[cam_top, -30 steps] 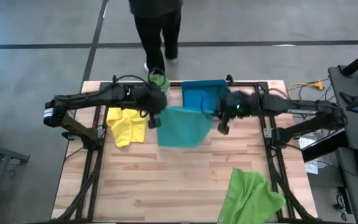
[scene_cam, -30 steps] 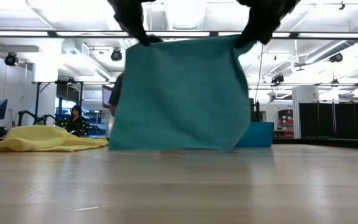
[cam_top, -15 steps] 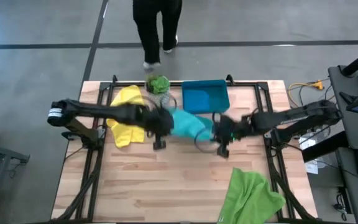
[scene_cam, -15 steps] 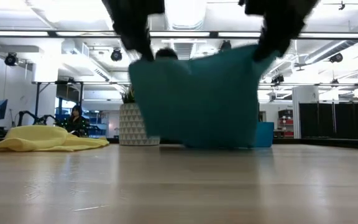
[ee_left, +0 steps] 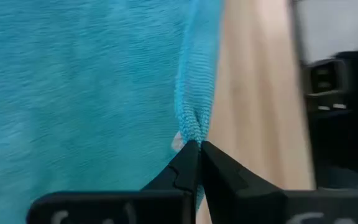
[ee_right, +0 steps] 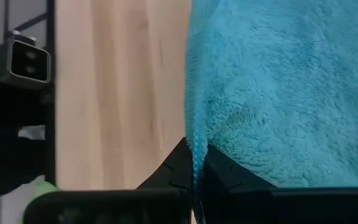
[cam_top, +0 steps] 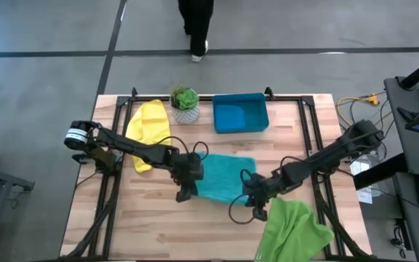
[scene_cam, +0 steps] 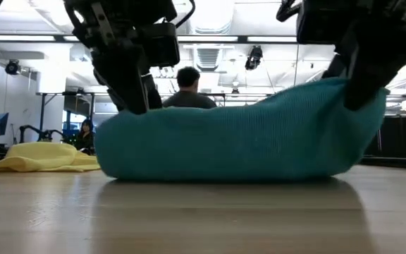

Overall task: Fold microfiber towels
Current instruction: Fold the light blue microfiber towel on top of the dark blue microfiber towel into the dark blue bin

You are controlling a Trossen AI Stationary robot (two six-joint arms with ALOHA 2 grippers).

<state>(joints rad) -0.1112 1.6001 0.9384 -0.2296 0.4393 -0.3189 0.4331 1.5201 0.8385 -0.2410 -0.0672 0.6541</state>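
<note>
**Centre of frame: teal towel partly down, near edge held up**

At mid-table, high view, teal towel [cam_top: 222, 175] lies long axis left-right. My left gripper [cam_top: 186, 191] and right gripper [cam_top: 254, 206] each pinch a near corner. Blue tray [cam_top: 240, 113], upper centre, looks empty.

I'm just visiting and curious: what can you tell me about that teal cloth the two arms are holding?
The teal towel is a soft, fuzzy cloth lying mid-table on the wooden table, bulging where it doubles over. The left gripper and right gripper each pinch a near corner, low over the wood.
</note>
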